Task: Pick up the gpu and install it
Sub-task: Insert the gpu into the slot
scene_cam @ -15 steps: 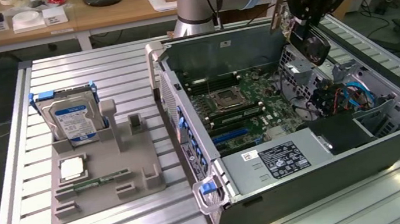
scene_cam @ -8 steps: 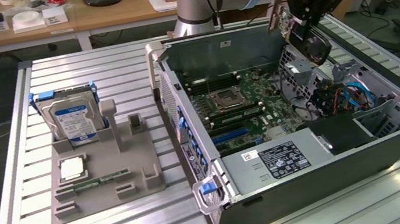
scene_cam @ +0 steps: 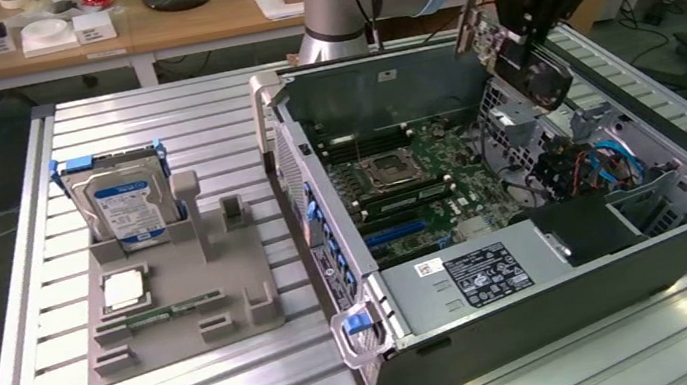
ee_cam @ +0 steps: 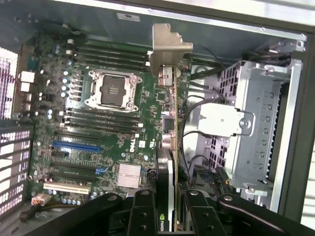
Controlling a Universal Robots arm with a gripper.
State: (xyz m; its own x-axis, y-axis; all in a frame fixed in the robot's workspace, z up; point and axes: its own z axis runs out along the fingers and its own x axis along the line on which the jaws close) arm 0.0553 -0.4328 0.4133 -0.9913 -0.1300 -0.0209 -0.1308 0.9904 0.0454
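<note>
My gripper (scene_cam: 522,38) hangs above the far right corner of the open computer case (scene_cam: 561,303), shut on the gpu (scene_cam: 532,73). The gpu is a thin dark card that hangs tilted over the case's right-hand bay. In the wrist view the gpu (ee_cam: 170,147) stands edge-on between my black fingers (ee_cam: 142,214), with its metal bracket (ee_cam: 167,46) at the far end. Under it lies the green motherboard (ee_cam: 98,113) with a blue expansion slot (ee_cam: 76,146); the card is in the air, apart from the board.
A silver drive cage (ee_cam: 256,128) and loose cables sit beside the card inside the case. At the exterior view's left, a grey holder (scene_cam: 174,327) carries a blue-labelled hard drive (scene_cam: 122,198), a RAM stick (scene_cam: 178,310) and a CPU chip (scene_cam: 124,289). Wooden desks stand behind.
</note>
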